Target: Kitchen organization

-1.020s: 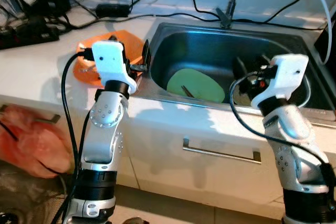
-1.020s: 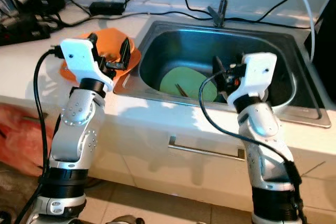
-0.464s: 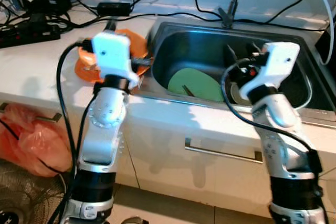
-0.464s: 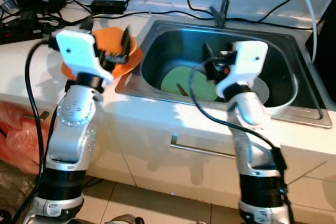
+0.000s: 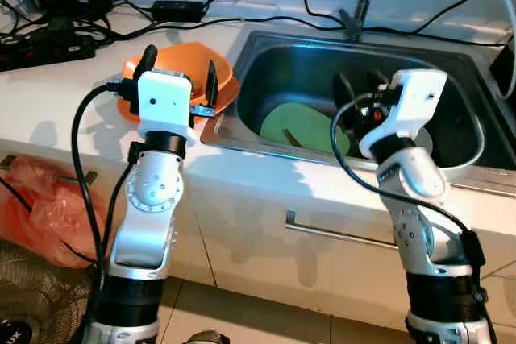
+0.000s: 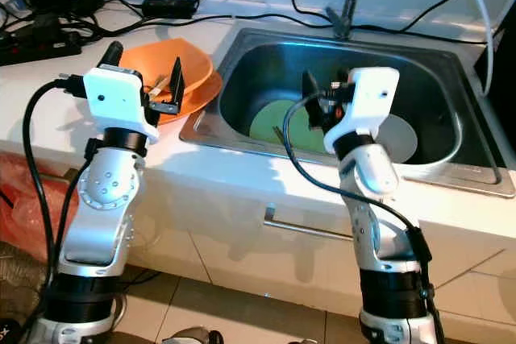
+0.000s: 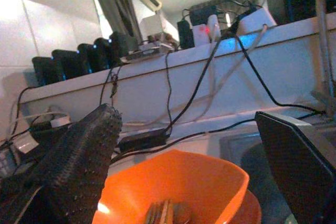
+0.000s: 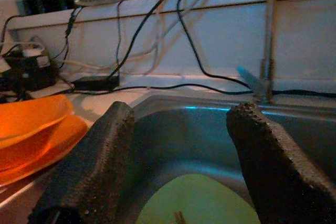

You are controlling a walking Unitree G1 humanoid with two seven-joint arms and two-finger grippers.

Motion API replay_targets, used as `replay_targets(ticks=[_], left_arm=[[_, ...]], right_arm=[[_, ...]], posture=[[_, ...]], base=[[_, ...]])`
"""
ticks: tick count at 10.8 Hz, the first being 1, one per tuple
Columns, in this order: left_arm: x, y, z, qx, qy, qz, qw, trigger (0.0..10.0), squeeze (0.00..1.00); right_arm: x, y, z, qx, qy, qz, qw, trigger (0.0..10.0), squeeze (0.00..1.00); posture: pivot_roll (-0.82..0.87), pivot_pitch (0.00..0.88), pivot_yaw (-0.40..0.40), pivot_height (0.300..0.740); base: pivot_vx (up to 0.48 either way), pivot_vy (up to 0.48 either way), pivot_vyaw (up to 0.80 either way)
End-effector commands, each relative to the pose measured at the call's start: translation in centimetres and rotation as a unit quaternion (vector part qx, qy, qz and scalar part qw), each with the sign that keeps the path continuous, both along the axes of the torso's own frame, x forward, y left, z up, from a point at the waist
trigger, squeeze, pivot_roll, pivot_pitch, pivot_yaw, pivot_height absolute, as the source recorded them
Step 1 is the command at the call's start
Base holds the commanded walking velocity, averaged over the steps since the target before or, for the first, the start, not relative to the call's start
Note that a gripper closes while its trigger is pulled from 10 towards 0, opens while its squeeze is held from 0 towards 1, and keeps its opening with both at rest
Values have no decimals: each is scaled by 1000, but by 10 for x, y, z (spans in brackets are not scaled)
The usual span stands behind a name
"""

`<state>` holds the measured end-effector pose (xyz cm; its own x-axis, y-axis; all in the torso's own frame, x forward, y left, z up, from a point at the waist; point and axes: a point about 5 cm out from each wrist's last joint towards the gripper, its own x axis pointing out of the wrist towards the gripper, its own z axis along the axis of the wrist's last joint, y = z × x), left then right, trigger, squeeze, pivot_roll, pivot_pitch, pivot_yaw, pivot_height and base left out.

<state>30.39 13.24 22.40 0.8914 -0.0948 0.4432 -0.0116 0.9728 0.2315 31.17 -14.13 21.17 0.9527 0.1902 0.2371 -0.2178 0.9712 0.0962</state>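
My left gripper (image 5: 179, 78) hangs over the orange bowl (image 5: 181, 66) on the white counter (image 5: 64, 98), jaws wide and holding nothing; cutlery (image 7: 167, 214) lies inside the bowl, which sits on an orange plate (image 6: 197, 94). My right gripper (image 6: 310, 98) reaches over the steel sink (image 5: 322, 62), jaws wide and empty, above the green plate (image 5: 302, 126) lying on the sink floor beside a white dish (image 6: 399, 138)

A black power strip (image 5: 48, 40) lay among tangled black cables (image 5: 242, 18) at the back of the white surface (image 5: 56, 94). An orange plastic bag (image 5: 36, 219) hung from a cabinet handle below. A metal drawer handle (image 5: 343, 235) ran across the white cabinet front.
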Motion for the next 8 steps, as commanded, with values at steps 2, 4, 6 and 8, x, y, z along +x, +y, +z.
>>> replay_targets(ticks=[2, 4, 6, 8], left_arm=[[5, -11, 8, -3, -11, -26, 1000, 10000, 0], [5, -22, 19, -40, -36, -8, 998, 10000, 0], [-3, -11, 23, -34, -49, -13, 998, 10000, 0], [-13, 15, 29, 21, -80, 33, 996, 10000, 0]], right_arm=[[-4, -7, 0, 0, -4, -19, 1000, 10000, 0], [-4, -17, 3, -11, -8, -29, 999, 10000, 0], [-6, -16, 12, -33, -27, 5, 999, 10000, 0], [-15, -17, 12, -52, -10, 64, 997, 10000, 0]], posture=[[-7, 53, 27, 740], [-6, 42, 6, 740], [27, 44, 11, 740], [37, 68, 24, 740]], base=[[0, 0, -800], [0, 0, -800], [0, 0, 0], [0, 0, 0]])
